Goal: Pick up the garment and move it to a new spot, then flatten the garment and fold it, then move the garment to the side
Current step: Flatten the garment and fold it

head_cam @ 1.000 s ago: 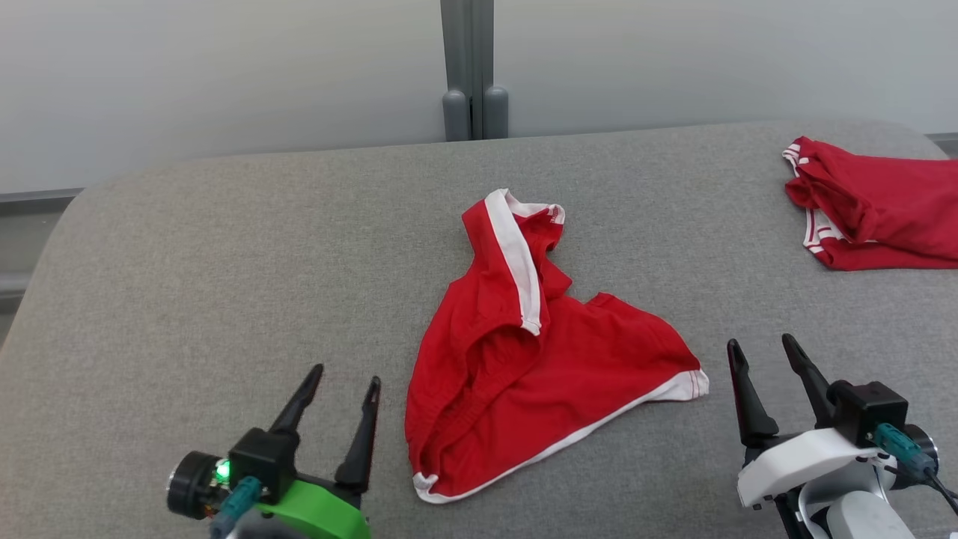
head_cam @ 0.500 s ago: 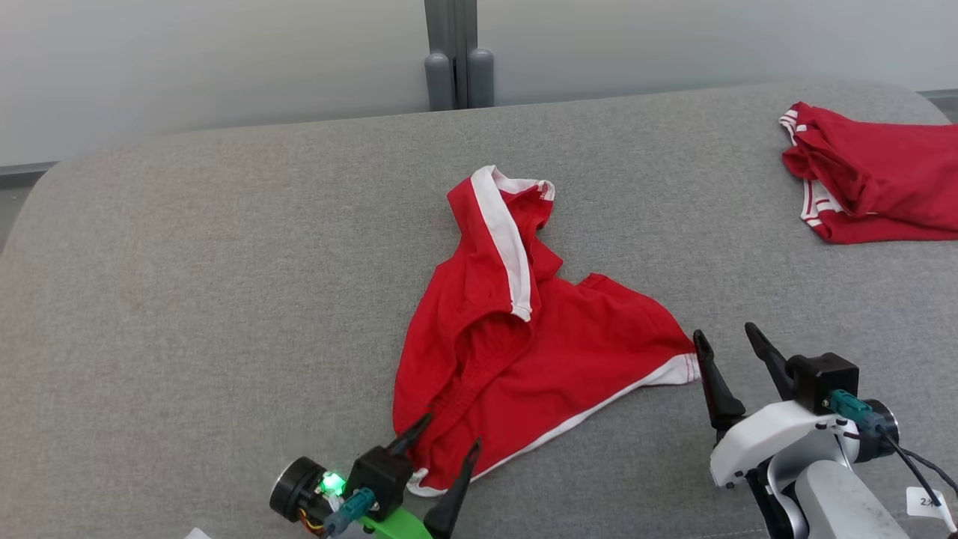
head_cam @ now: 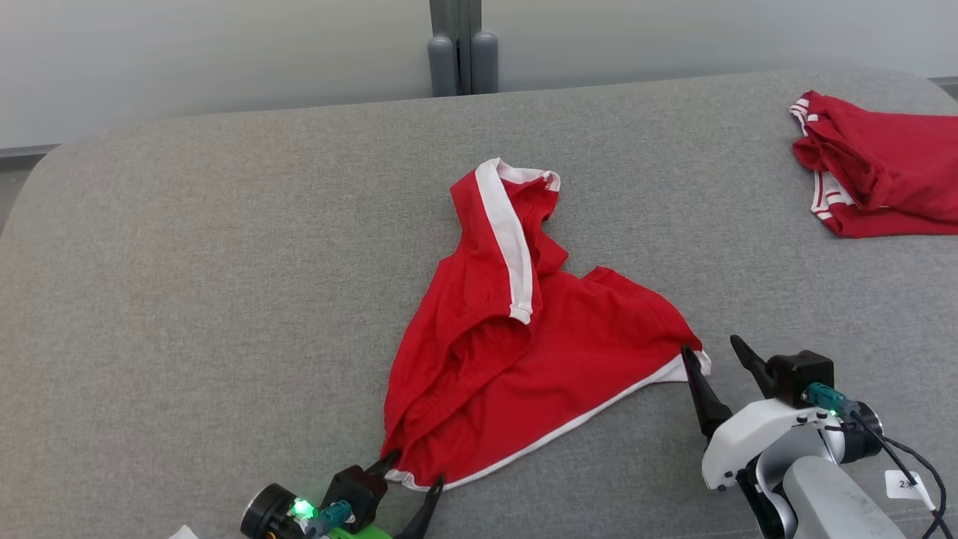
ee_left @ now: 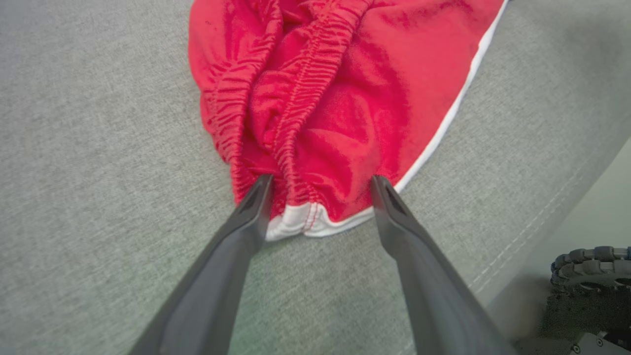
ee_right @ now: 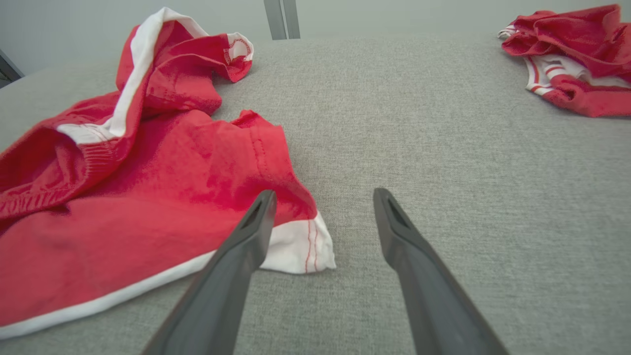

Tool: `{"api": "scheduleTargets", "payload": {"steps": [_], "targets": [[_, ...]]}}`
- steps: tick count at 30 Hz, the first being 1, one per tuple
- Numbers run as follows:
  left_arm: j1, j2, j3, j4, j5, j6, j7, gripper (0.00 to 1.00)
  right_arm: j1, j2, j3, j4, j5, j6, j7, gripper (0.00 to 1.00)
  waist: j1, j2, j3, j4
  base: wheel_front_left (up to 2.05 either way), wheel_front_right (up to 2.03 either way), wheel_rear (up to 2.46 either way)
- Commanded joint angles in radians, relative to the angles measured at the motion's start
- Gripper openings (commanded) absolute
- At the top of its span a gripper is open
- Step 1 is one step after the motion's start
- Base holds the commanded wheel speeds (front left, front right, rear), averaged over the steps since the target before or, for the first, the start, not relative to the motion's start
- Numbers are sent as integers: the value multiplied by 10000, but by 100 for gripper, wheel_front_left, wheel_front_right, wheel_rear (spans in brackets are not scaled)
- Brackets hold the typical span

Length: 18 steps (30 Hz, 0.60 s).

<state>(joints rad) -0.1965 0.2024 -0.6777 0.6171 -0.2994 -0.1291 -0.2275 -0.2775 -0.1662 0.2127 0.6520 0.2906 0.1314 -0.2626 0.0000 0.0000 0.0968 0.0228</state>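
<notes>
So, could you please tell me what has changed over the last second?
The left gripper moved right to straddle the near waistband corner of the red shorts; the right gripper moved left to their white-hemmed corner. Both stayed open, nothing gripped. The shorts and the other red garment lie as before.

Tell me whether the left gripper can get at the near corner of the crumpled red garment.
Probably yes: the left gripper stands open astride the near corner of the garment, and nothing lies in the way.
</notes>
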Motion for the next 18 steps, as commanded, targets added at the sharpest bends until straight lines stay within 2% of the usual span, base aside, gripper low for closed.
{"api": "scheduleTargets", "payload": {"steps": [1, 12, 13, 14, 15, 16, 17, 18], "targets": [[-178, 90, -8, 89, -89, -27, -55, 100, -167, -10, 107, 165, 71, -19, -26, 100, 0, 0, 49, 52, 0, 0, 0], [-505, 169, -315, 357, -657, -6, -181, 100, -737, 12, 676, 1556, 552, -19, -26, 100, 0, 0, 243, 263, 0, 0, 0], [-526, 186, -335, 354, -714, -6, -185, 89, -750, 19, 734, 1673, 606, -19, -26, 100, 0, 0, 261, 280, 0, 0, 0], [-536, 178, -353, 355, -845, -4, -205, 60, -783, 13, 797, 1786, 694, -19, -26, 98, 0, 0, 285, 306, 0, 0, 0], [-542, 168, -354, 348, -952, -6, -220, 40, -808, 16, 842, 1883, 785, -19, -25, 73, 0, 0, 299, 322, 0, 0, 0], [-543, 168, -389, 335, -1076, -6, -232, 13, -804, 39, 940, 2009, 900, -19, -25, 32, 0, 0, 317, 336, 0, 0, 0], [-544, 176, -420, 328, -1121, -6, -243, 0, -822, 46, 1012, 2066, 990, -19, -20, 0, 0, 0, 334, 345, 0, 0, 0], [-538, 180, -447, 304, -1184, -6, -262, 0, -868, 39, 1083, 2067, 1080, -19, -6, 0, 0, 0, 356, 358, 0, 0, 0]]}}
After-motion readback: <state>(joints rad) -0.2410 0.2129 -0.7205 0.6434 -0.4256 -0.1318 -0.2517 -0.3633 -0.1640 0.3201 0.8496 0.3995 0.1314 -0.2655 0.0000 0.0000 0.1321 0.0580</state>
